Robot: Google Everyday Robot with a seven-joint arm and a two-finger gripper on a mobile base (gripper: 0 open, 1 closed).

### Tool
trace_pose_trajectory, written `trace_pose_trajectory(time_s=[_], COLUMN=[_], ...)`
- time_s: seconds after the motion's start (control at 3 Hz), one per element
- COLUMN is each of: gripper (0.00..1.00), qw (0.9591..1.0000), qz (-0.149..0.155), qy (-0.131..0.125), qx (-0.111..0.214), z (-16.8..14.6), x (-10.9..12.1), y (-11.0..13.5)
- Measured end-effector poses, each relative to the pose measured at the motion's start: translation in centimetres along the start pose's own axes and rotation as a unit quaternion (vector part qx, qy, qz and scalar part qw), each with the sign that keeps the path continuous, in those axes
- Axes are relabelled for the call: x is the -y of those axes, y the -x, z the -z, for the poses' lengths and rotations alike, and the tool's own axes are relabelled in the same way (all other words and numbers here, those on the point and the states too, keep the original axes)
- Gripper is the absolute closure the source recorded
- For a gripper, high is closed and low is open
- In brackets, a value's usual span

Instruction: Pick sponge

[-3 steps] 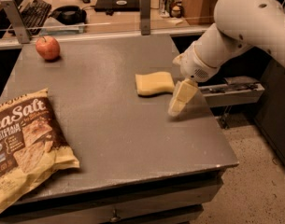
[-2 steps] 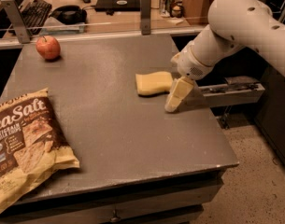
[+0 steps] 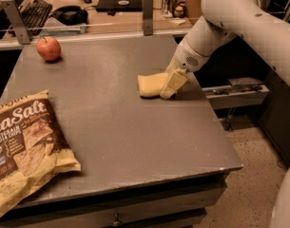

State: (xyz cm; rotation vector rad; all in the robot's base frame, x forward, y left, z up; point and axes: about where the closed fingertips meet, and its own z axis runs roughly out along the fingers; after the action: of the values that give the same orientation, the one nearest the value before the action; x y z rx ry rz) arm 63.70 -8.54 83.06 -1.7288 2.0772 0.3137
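Warm, dim light falls from above and tints everything amber. The tabletop (image 3: 135,141) has a dull, even sheen with no hard glare. The gripper (image 3: 169,90), low at the right edge of the sponge (image 3: 150,84), throws a short shadow rightward. The apple (image 3: 49,48) casts a faint one. The white arm (image 3: 239,13) looks brightest.

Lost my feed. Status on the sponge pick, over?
Gripper low at right edge of sponge. It lies flat, not yet lifted. Apple, chip bag far off.
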Motion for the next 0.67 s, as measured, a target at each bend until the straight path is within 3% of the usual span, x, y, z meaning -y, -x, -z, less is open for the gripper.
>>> trace_pose_trajectory(time_s=[0.33, 0.67], gripper=[0.73, 0.96], qw=[0.9999, 0.9989], qz=[0.002, 0.007], qy=[0.013, 0.013], qx=[0.009, 0.045], z=[1.7, 4.8], x=[-0.3, -1.5], y=[1.3, 3.1])
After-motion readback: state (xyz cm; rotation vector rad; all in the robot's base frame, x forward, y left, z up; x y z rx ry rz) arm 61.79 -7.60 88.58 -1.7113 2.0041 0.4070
